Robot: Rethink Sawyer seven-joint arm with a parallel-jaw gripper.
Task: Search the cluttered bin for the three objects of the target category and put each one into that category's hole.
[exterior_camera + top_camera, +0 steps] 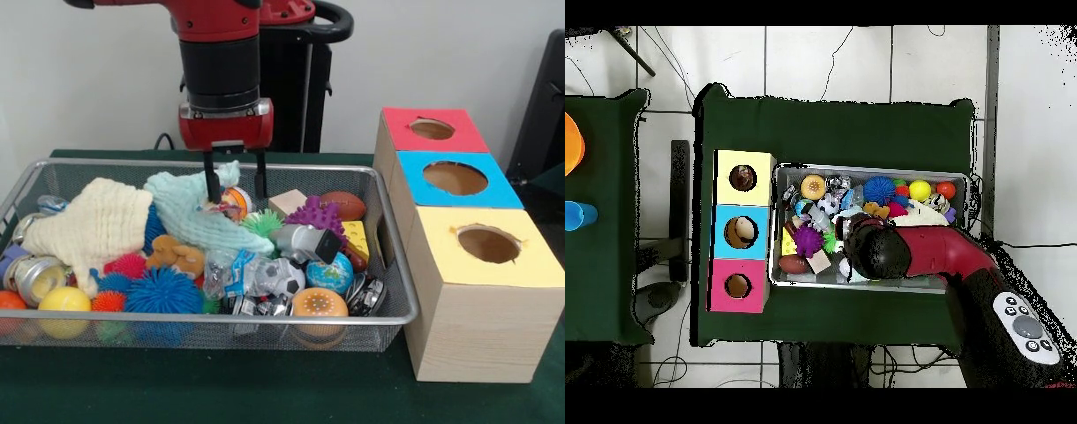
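Tool (236, 196) lowered into the bin (393, 256) near its far edge, fingers spread apart, one touching the mint cloth (190, 212), gripping nothing.

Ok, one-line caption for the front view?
Open gripper reaching into the cluttered wire bin beside three holed boxes.

A dark green cloth (265, 389) covers the table, and a black cable (163, 140) rises from its far edge against the pale wall (88, 79). In the overhead view, left of the cloth, a second green surface (605, 220) carries an orange object (571, 143) at its edge and a blue one (575, 214) just below. White floor tiles (825, 60) surround the cloth.
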